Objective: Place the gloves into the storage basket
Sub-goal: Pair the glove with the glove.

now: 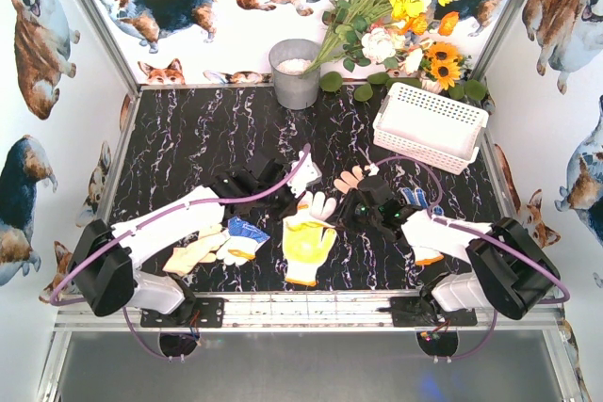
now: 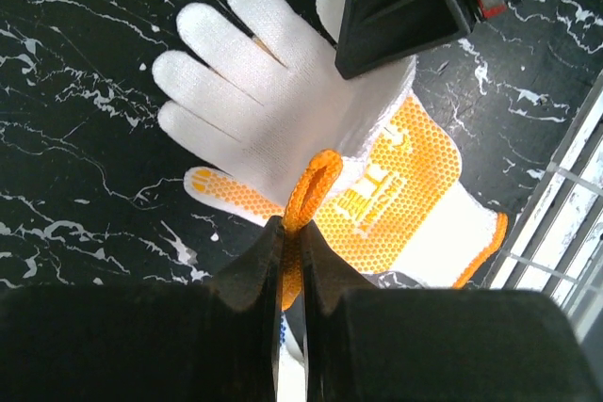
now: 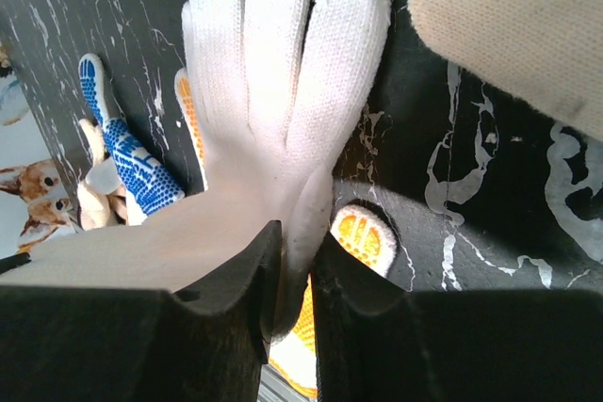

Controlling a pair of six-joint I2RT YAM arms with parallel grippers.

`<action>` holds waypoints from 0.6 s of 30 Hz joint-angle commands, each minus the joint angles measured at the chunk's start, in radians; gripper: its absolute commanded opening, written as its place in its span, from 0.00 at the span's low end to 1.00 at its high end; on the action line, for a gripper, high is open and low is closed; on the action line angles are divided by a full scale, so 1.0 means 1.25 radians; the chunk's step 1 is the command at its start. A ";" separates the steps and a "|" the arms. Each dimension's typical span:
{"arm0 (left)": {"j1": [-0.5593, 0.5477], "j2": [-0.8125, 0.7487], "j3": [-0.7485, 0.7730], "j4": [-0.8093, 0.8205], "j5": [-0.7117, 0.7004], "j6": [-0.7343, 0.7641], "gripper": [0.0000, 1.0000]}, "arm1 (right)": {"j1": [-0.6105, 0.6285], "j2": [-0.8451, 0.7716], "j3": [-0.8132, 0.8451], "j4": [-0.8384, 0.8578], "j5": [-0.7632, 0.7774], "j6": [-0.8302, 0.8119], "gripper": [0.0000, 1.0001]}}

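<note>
On the marble table (image 1: 188, 138), yellow glove (image 1: 309, 244) points rearward, cuff nearest.

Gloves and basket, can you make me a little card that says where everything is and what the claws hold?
basket: far right, no gloves inside yet
yellow glove: lying flat, near the middle
white glove: pinched by right gripper
left gripper: shut on an orange cuff
bucket: far back

Bright, even light from above, soft shadows on the black marbled tabletop (image 1: 198, 148), white knit glove (image 2: 264, 91) lying on it nearly overexposed, overhead view sharp, wrist views' near foreground dark and blurred.
</note>
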 commanded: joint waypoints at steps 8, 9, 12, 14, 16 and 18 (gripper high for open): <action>-0.005 -0.060 0.049 -0.056 -0.085 0.050 0.00 | 0.030 0.021 0.011 0.079 0.018 0.020 0.04; -0.005 -0.064 0.049 -0.059 -0.091 0.050 0.00 | 0.037 0.026 0.015 0.086 0.020 0.021 0.03; -0.005 -0.079 0.045 -0.063 -0.123 0.059 0.00 | 0.059 0.049 0.034 0.098 0.028 0.023 0.01; -0.005 -0.090 0.039 -0.063 -0.126 0.058 0.00 | 0.071 0.066 0.045 0.103 0.032 0.023 0.00; -0.005 -0.096 0.034 -0.064 -0.097 0.047 0.00 | 0.079 0.075 0.052 0.104 0.034 0.028 0.00; -0.007 -0.099 0.026 -0.065 -0.063 0.029 0.00 | 0.086 0.074 0.056 0.098 0.043 0.026 0.00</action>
